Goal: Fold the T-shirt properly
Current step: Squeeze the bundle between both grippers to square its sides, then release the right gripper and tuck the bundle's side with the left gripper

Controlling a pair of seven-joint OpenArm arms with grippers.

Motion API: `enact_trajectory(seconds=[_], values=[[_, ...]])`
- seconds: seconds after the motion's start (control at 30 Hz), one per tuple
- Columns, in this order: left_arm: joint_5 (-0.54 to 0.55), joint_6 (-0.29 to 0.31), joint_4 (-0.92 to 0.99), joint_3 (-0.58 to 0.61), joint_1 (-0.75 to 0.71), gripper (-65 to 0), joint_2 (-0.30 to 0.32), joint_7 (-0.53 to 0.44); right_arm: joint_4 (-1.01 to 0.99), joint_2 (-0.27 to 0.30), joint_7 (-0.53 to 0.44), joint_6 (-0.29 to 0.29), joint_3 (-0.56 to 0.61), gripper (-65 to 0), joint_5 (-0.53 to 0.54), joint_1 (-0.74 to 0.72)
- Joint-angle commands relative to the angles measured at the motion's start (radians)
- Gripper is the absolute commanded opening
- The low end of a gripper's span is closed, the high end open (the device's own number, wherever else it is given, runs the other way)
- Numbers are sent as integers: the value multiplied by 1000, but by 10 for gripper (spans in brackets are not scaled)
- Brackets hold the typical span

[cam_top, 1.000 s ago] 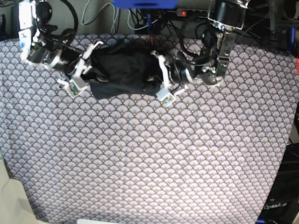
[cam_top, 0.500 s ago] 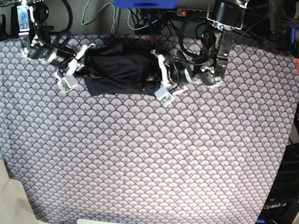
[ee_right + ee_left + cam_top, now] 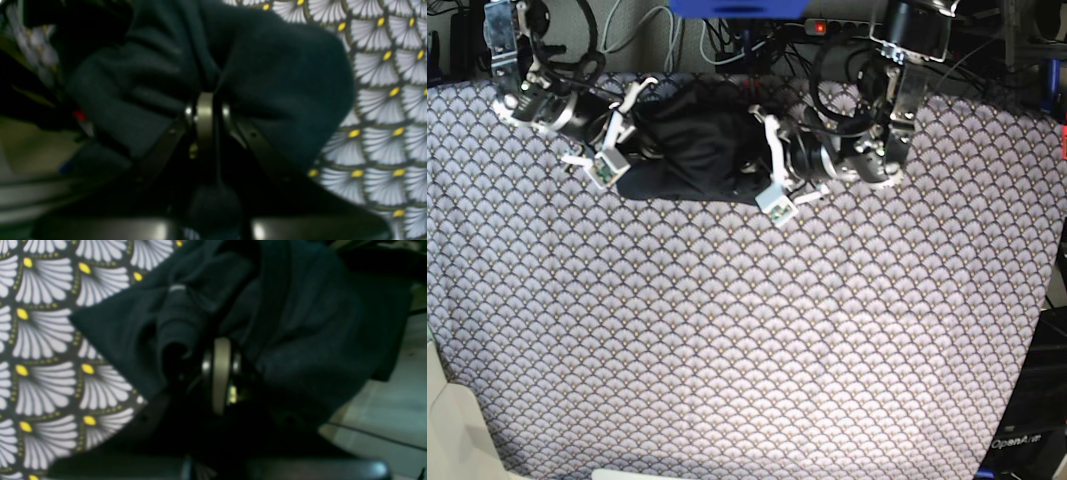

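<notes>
Black fabric is bunched into a thick, rumpled bundle at the far edge of the table point(image 3: 747, 350), and that bunching is the main risk. The T-shirt point(image 3: 692, 150) is pinched at both ends: the left tool point(image 3: 217, 350) is clamped shut on a gathered wad of cloth at the bundle's right end, and the right tool point(image 3: 205, 100) is closed on another wad at its left end. Both grips appear to take several layers at once, so I judge that pulling the ends apart could drag hidden folds along and leave the shirt twisted, not flat. A thin pinch could also slip free under tension, dropping one end in a heap.

A second hazard is position. The bundle sits close to the far rim, just beside the cables point(image 3: 637, 30) and the dark clutter behind the table. In the left wrist view, cloth seems to hang past the patterned cover point(image 3: 43, 340) towards a pale surface beyond it, so any further drift that way could let fabric slide off the edge or snag.

As for looks, the shirt is plain, dark charcoal and soft, with no print visible. Deep creases and rolled ridges run through it, and neither sleeves nor collar can be told apart in these views. Its near edge lies as a loose flap on the cover.
</notes>
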State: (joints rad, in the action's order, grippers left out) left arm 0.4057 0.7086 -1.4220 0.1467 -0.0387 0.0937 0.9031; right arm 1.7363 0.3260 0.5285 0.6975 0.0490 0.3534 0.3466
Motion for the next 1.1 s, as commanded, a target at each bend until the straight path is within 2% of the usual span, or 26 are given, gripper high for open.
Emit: enact_trajectory(seconds=[0.0, 0.13, 0.3, 0.4, 0.7, 0.83, 0.9, 1.07], values=[[-43, -10, -26, 0, 4, -650, 5, 35, 44, 15, 9, 1, -5, -632, 9, 6], [-43, -10, -64, 0, 24, -650, 4, 40, 147, 46, 77, 1, -21, -632, 9, 2], [-43, -10, -89, 0, 33, -650, 7, 40, 224, 83, 86, 1, -25, -632, 9, 2], [-43, -10, -129, 0, 33, -650, 7, 40, 230, 86, 115, 1, -77, -632, 11, 2], [-41, -10, -296, 0, 27, -650, 1, 41, 221, 88, 117, 1, -237, -632, 8, 18], [3, -10, -362, 1, 10, -650, 10, 170, 195, 84, 112, 1, -317, -632, 8, 56], [8, -10, -376, 1, 3, -650, 39, 232, 179, 83, 111, 1, -341, -632, 8, 70], [9, -10, -385, 4, -74, -650, 119, 251, 126, 83, 107, 1, -364, -632, 8, 76]])
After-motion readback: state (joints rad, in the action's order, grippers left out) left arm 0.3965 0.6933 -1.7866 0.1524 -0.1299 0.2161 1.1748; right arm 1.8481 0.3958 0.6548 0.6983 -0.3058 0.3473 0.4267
